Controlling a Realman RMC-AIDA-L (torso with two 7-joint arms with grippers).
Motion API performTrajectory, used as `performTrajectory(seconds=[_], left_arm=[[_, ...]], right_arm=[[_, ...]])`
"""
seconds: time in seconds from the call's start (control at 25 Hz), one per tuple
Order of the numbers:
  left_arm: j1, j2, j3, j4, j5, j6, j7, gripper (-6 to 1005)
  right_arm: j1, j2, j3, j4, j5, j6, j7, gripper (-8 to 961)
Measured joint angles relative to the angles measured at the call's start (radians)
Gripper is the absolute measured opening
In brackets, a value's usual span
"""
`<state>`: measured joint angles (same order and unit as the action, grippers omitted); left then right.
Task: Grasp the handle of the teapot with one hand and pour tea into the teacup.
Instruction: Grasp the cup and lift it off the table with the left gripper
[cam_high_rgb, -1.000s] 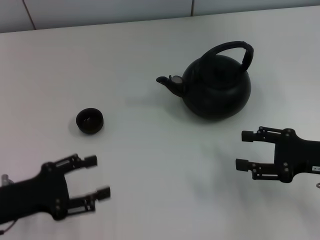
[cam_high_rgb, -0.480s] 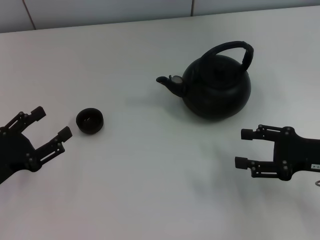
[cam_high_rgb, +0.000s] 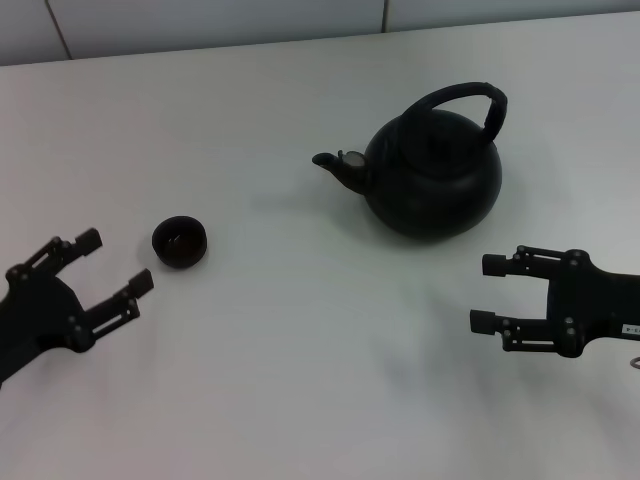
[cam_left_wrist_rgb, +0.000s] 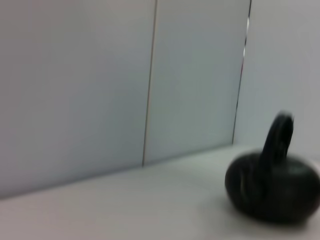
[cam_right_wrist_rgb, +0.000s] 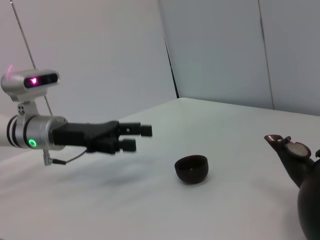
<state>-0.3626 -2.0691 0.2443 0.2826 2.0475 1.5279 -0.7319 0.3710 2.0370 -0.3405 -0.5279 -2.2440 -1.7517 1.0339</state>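
Note:
The matte black teapot (cam_high_rgb: 432, 175) stands upright at the back right of the white table, its short spout (cam_high_rgb: 335, 166) pointing left. Its arched black handle (cam_high_rgb: 470, 98) rises over the top; nothing touches it. The teapot also shows in the left wrist view (cam_left_wrist_rgb: 272, 187) and its spout in the right wrist view (cam_right_wrist_rgb: 292, 152). The tiny black teacup (cam_high_rgb: 180, 242) sits on the table left of centre, and also shows in the right wrist view (cam_right_wrist_rgb: 191, 169). My left gripper (cam_high_rgb: 115, 262) is open and empty, just left of the teacup. My right gripper (cam_high_rgb: 487, 294) is open and empty, in front of the teapot.
The white table (cam_high_rgb: 300, 360) runs back to a pale panelled wall (cam_high_rgb: 200, 25). The left arm's silver wrist with lit indicator lights (cam_right_wrist_rgb: 30, 132) shows in the right wrist view. Nothing else stands on the table.
My left gripper swung from the table's front up to the left edge beside the teacup, then shifted slightly nearer and lower. The right gripper, teapot and teacup have barely moved.

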Motion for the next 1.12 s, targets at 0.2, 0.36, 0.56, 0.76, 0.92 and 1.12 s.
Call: performTrajectory(seconds=[0.2, 0.36, 0.56, 0.76, 0.92, 1.12], left_arm=[[-0.002, -0.001, 0.029, -0.008, 0.002, -0.07, 0.038, 840], [-0.003, -0.003, 0.033, -0.01, 0.003, -0.095, 0.048, 841], [-0.005, -0.003, 0.033, -0.013, 0.003, -0.102, 0.05, 841], [-0.031, -0.003, 0.033, -0.056, 0.003, -0.143, 0.084, 841], [-0.076, -0.003, 0.033, -0.096, 0.001, -0.205, 0.099, 840], [-0.106, -0.004, 0.033, -0.106, -0.001, -0.25, 0.102, 840]], right_arm=[[0.0, 0.0, 0.001, 0.0, 0.002, 0.002, 0.0, 770], [0.0, 0.0, 0.002, 0.002, 0.002, 0.003, 0.0, 770], [-0.001, 0.0, 0.002, 0.002, 0.002, 0.003, 0.0, 770], [-0.001, 0.0, 0.002, 0.003, 0.002, 0.003, 0.0, 770], [-0.002, 0.0, 0.002, 0.003, 0.002, 0.003, 0.0, 770], [-0.005, 0.0, 0.007, 0.003, 0.002, 0.002, 0.0, 770]])
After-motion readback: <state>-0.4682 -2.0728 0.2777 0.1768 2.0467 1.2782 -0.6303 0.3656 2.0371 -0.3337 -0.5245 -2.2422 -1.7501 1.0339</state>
